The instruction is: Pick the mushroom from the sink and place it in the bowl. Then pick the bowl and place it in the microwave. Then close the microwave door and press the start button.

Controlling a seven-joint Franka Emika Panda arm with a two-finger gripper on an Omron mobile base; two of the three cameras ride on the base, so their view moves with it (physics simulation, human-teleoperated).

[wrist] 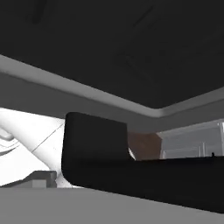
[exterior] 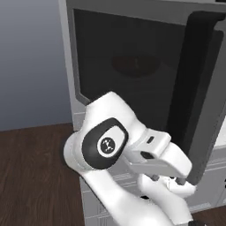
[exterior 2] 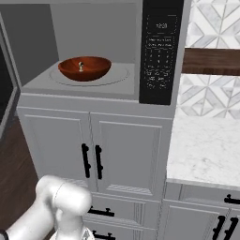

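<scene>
a: so where's the bowl (exterior 2: 85, 68) now?
b: inside the microwave (exterior 2: 93, 51), on the turntable w/ the mushroom (exterior 2: 81, 65) sitting upright in its middle. control panel (exterior 2: 161, 50) at right.
a: and the microwave door (exterior: 132, 66)?
b: swung open toward the robot's left; its black bar handle (exterior: 198, 97) runs close across the hand view.
a: gripper (exterior: 174, 180)?
b: low by the door's bottom edge near the handle, jaws spread wide, grasping nothing.
</scene>
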